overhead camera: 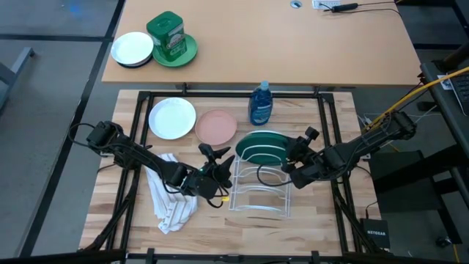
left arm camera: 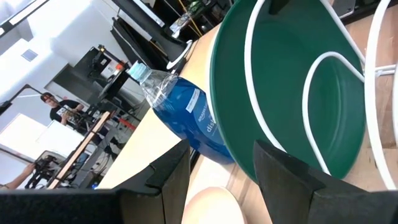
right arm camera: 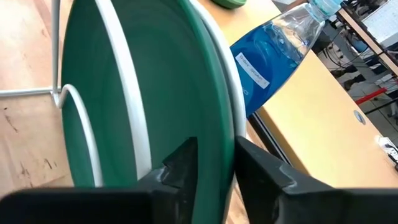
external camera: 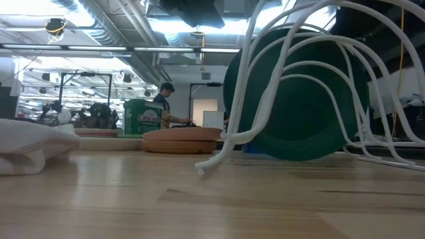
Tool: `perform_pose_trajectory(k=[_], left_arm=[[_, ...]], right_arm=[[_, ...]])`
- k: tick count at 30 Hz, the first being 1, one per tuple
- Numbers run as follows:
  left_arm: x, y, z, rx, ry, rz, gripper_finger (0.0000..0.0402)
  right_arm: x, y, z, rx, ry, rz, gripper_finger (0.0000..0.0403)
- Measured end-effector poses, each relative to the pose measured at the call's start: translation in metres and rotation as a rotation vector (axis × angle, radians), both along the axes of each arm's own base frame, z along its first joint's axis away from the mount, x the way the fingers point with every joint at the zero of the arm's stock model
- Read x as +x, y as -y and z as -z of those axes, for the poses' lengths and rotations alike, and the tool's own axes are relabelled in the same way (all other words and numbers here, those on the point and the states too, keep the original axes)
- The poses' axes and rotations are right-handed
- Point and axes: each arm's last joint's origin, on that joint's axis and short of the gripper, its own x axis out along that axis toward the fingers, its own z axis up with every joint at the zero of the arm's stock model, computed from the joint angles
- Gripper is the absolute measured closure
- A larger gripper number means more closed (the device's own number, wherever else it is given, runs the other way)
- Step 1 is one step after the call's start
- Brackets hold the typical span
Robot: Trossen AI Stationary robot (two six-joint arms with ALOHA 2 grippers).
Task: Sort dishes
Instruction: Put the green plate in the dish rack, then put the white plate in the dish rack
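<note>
A dark green plate [overhead camera: 261,145] stands on edge in the far slot of the white wire rack [overhead camera: 260,194], its lower rim down between the wires [external camera: 265,79]. The white plate [overhead camera: 172,117] and the salmon pink plate [overhead camera: 216,126] lie flat on the table left of the rack. My right gripper [right arm camera: 216,165] is at the green plate's right side, its fingers a little apart with the rim between them. My left gripper [left arm camera: 221,168] hangs open just left of the rack, level with the plate's left edge, with nothing between its fingers. My right gripper has one finger [right arm camera: 180,165] on the hollow face of the green plate's rim [right arm camera: 219,134] and the other on its back. It comes slanting down from the table's right. Whether the fingers still touch the rim I cannot tell. The plate stands upright in the rack.
A blue bottle [overhead camera: 260,103] stands just behind the rack. A crumpled white cloth [overhead camera: 170,199] lies under the left arm. On the far table stand a small white dish [overhead camera: 132,49] and a green plate with a green tin [overhead camera: 171,40]. A person [external camera: 166,99] shows far behind.
</note>
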Motion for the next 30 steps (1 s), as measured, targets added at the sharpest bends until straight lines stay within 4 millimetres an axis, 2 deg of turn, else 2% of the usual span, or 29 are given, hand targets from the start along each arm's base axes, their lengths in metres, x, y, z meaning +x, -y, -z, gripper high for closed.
perform_pose_trajectory(k=[7,14,22,25,30], left_arm=[[0.0,0.0,0.0,-0.015,0.017,-0.004,0.0235],[0.002,-0.005,0.0,-0.013,0.015,-0.017,0.0235],[0.002,-0.006,0.0,-0.011,0.013,-0.02,0.0235],[0.0,-0.007,-0.004,-0.038,0.042,-0.015,0.0235],[-0.01,-0.017,-0.027,-0.148,0.127,0.019,0.0235]], right_arm=[[0.001,-0.002,-0.005,0.074,0.014,0.001,0.0262],[0.003,-0.004,-0.027,0.121,0.009,-0.035,0.026],[-0.001,-0.002,-0.038,0.101,-0.027,-0.036,0.026],[-0.002,-0.001,-0.046,0.103,-0.031,-0.037,0.026],[-0.005,0.0,-0.066,0.117,-0.025,-0.041,0.026]])
